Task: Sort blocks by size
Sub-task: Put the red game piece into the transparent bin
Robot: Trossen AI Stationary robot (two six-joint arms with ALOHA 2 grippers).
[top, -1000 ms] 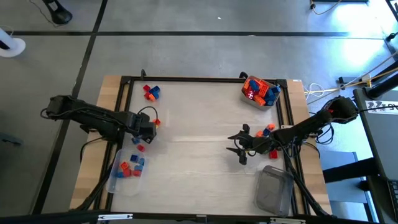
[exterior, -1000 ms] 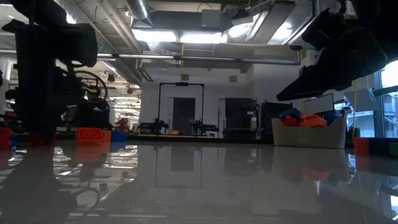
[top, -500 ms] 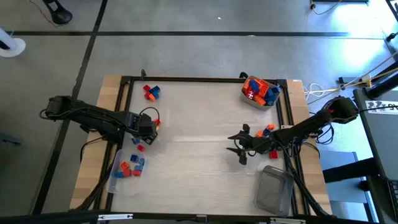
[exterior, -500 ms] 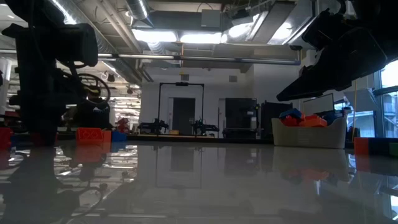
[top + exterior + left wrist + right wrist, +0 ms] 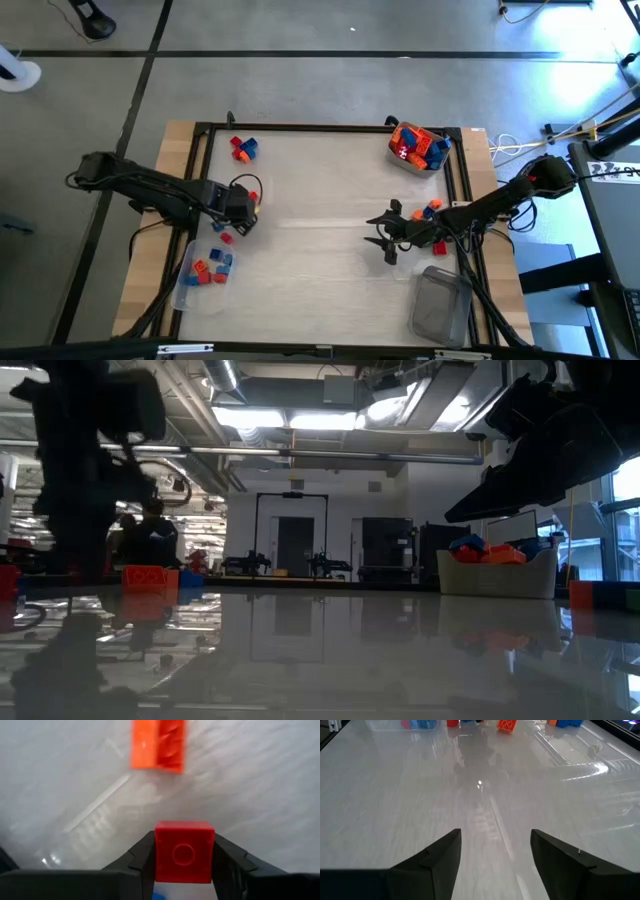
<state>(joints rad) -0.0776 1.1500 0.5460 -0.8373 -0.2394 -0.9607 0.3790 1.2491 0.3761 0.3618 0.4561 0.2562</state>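
My left gripper [image 5: 246, 208] hangs over the table's left side, shut on a small red block [image 5: 184, 851]. An orange block [image 5: 157, 744] lies on the table just beyond it. More blocks [image 5: 222, 237] lie loose at the far left [image 5: 242, 148], beside the left gripper and by my right arm [image 5: 431, 209]. Others fill a clear tub at the near left [image 5: 205, 268] and a tub at the far right [image 5: 418, 146]. My right gripper [image 5: 383, 238] hovers open right of centre, with nothing between its fingers. My left gripper pinches the red block by two opposite sides [image 5: 159, 856] between its two fingers [image 5: 142, 857], which point down from above. The block's single-stud top faces the wrist camera. Whether it is clear of the table does not show.
An empty clear tub [image 5: 441, 305] stands at the near right. A black frame [image 5: 330, 128] borders the work area. The middle of the table [image 5: 310, 220] is bare between the two arms.
My left gripper has shut on the red block. In the low view the arm has then risen a little, and it has shifted slightly toward the table's right. My right arm has kept still.
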